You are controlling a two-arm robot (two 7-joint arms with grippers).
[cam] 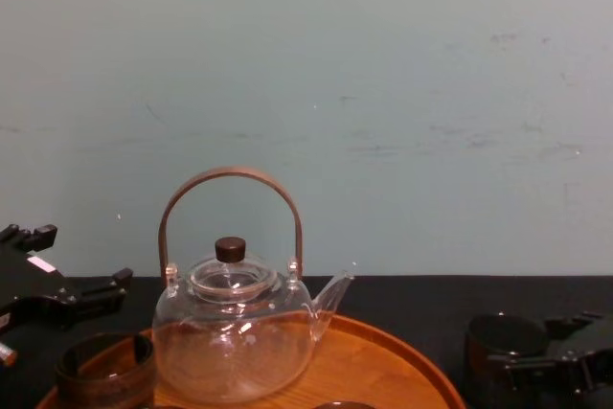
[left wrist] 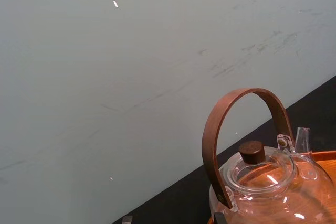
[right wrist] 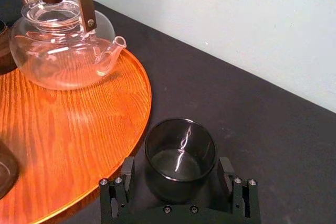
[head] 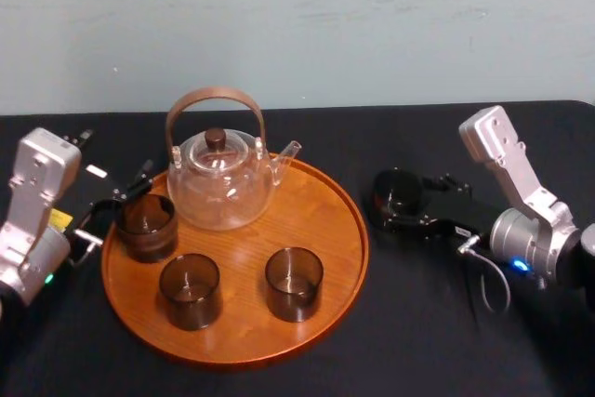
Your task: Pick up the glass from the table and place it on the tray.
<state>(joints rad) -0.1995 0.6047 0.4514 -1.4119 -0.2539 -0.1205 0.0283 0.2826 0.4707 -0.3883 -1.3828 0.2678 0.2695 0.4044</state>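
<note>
Shows the glass [right wrist: 180, 158] upright on the black table [right wrist: 273, 129], mouth upward, long axis vertical, round all the way and so pointing no way sideways. Places it just off the right rim of the tray [right wrist: 79, 145], near the wood but not touching it. Hides the foot of the glass behind the dark body of the right pincer [right wrist: 177, 166] in the right wrist view. Crops its lower part at the bottom edge of the chest view, behind finger hardware. Sets the right pincer low on the table with fingers [right wrist: 127, 169] spread, one on each side of the glass. A sliver of gap on one side, near contact on the other, actual touch impossible to confirm.

Beyond it, the tray: round, orange-brown, low-rimmed, centre table, cropped at the lower edges of the right wrist and chest views. Carries a clear teapot [head: 223, 183] at the back, brown hoop handle upright, dark knob on the lid, spout aimed to the robot's right. Holds three more dark glasses, all upright: the left-edge tumbler [head: 146, 225] and, nearer the robot, the front-left tumbler [head: 190, 290] and front-right tumbler [head: 294, 283]. Finds the left pincer [head: 119, 204] at the tray's left rim, fingers apart, held above and behind the left-edge tumbler, clear of it, nothing between them. Backs everything with a pale blue-green wall [cam: 383, 93], lightly scuffed.
</note>
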